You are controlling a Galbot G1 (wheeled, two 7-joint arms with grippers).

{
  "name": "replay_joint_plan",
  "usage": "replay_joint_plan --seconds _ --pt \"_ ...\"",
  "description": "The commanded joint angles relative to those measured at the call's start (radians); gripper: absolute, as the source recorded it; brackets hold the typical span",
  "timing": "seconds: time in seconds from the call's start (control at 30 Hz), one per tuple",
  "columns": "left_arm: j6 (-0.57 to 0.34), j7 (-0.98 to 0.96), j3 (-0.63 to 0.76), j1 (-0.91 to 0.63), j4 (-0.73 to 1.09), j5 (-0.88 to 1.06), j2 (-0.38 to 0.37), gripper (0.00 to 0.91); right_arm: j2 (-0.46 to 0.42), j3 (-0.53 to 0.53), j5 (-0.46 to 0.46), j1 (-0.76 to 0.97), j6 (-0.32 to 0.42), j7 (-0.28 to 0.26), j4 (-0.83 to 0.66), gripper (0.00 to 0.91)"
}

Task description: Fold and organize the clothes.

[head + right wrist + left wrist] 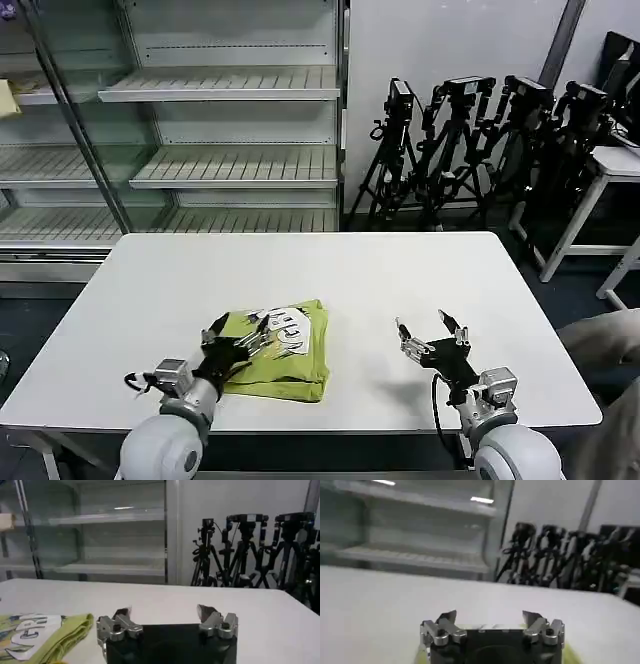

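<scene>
The clothes are one lime T-shirt, folded into a small bundle on the white table near its front left, with the white print facing up. My left gripper hovers open over the bundle's left edge; in the left wrist view the left gripper holds nothing, and a sliver of the shirt shows beneath it. My right gripper stands open above bare table to the right of the shirt, well apart from it. In the right wrist view the right gripper is empty, with the shirt off to one side.
Empty glass-fronted shelves stand behind the table. Several black tripods line the wall at the back right, next to another white table. Bare tabletop lies beyond and between the grippers.
</scene>
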Motion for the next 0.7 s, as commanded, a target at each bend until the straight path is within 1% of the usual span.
replay_joint_plan --seconds 0.03,0.3,0.47,0.7 --pt "0.065 -0.047 -0.087 0.064 0.013 -0.009 0.024 0.907 0.024 0.003 -0.045 0.000 0.000 0.000 0.010 0.907" --pt "0.063 -0.033 -0.082 0.054 0.047 -0.012 0.024 0.907 0.034 0.013 -0.065 -0.019 -0.004 0.000 0.022 0.907" --pt "0.063 -0.023 -0.068 0.018 0.093 -0.015 0.019 0.907 0.039 0.017 -0.074 -0.020 -0.010 0.002 0.028 0.907" --pt "0.035 -0.012 -0.068 -0.006 0.160 -0.010 0.009 0.907 0.039 0.021 -0.081 -0.027 -0.011 0.002 0.042 0.907"
